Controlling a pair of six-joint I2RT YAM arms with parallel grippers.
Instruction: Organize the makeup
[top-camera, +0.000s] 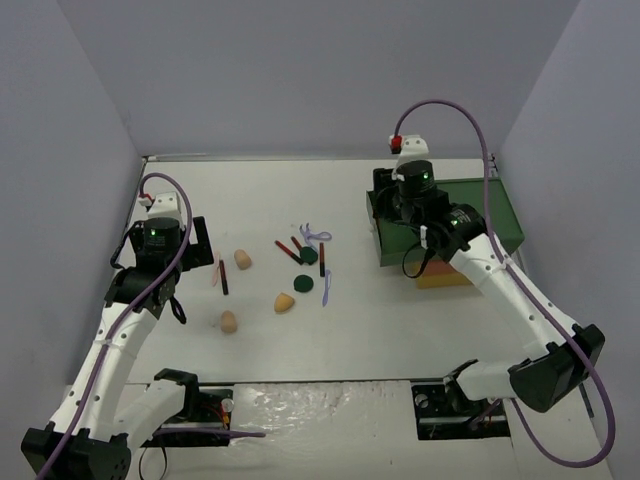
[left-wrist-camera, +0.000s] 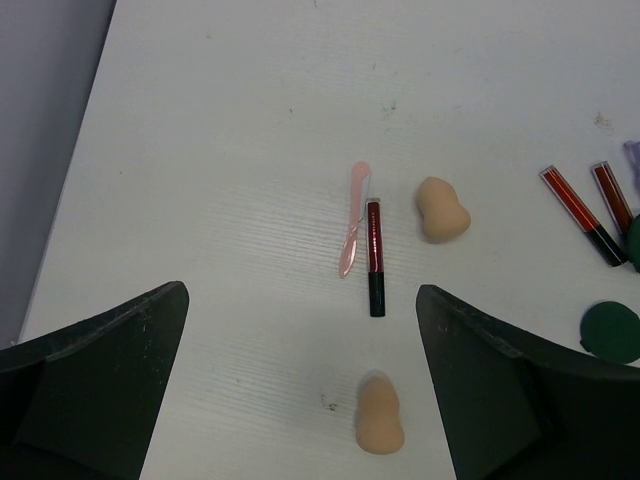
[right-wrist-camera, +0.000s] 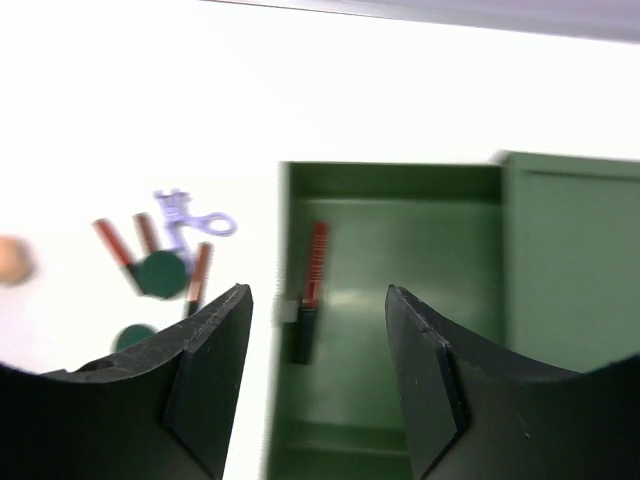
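Note:
Makeup lies mid-table: three tan sponges (top-camera: 242, 259) (top-camera: 284, 301) (top-camera: 229, 321), a pink stick (top-camera: 216, 268), dark red/black sticks (top-camera: 223, 277) (top-camera: 287, 250) (top-camera: 321, 258), two dark green discs (top-camera: 309, 254) (top-camera: 303, 284) and lilac tools (top-camera: 315, 234). My left gripper (left-wrist-camera: 302, 300) is open and empty above the table. A sponge (left-wrist-camera: 380, 428) lies on the table well below its fingers, with the pink stick (left-wrist-camera: 353, 218) and a red stick (left-wrist-camera: 375, 257) beyond. My right gripper (right-wrist-camera: 318, 300) is open and empty over the box's green tray (right-wrist-camera: 430, 250). One red/black stick (right-wrist-camera: 310, 285) lies in that tray.
The green-topped box (top-camera: 470, 215) stands at the right with orange and yellow layers (top-camera: 445, 278) below it. Grey walls close in the left, back and right. The right arm reaches across the near right of the table.

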